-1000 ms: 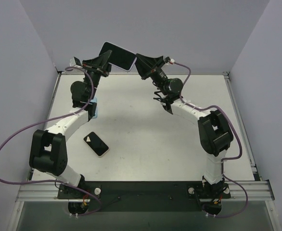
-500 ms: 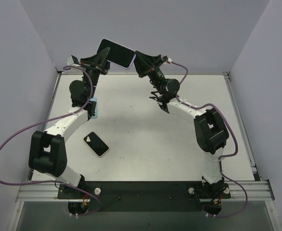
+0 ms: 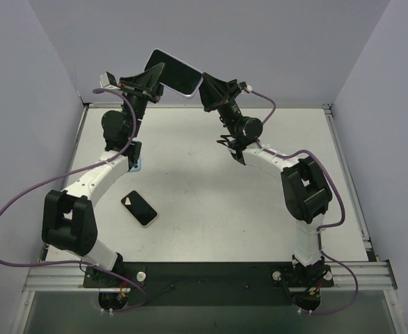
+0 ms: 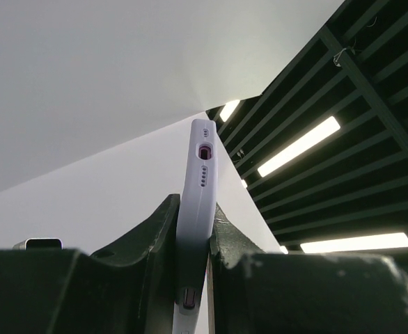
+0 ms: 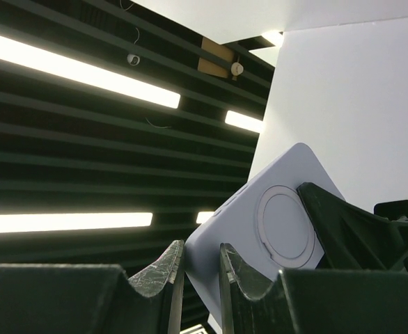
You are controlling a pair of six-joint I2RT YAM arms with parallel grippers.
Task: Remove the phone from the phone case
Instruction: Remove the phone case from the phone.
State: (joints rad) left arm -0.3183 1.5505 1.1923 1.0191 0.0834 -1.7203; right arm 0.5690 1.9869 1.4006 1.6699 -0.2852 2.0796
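The phone (image 3: 177,70) shows its dark screen, seated in a lavender phone case (image 3: 193,91), and is held in the air over the table's far edge. My left gripper (image 3: 157,75) is shut on the case's left end; in the left wrist view the case's edge (image 4: 198,182) with its port stands upright between the jaws of that gripper (image 4: 195,233). My right gripper (image 3: 205,86) is shut on the case's right corner. In the right wrist view the case's back (image 5: 277,219), with its round ring, runs from my right gripper (image 5: 200,254) to the left gripper's finger (image 5: 347,223).
A second phone (image 3: 139,208) with a dark screen lies flat on the white table (image 3: 211,209), near the left arm's elbow. A light blue object (image 3: 138,165) peeks out from under the left forearm. Grey walls close in the left, right and back sides.
The cased phone has tilted clockwise and shifted slightly right and up. Both grippers moved with it and kept their hold.
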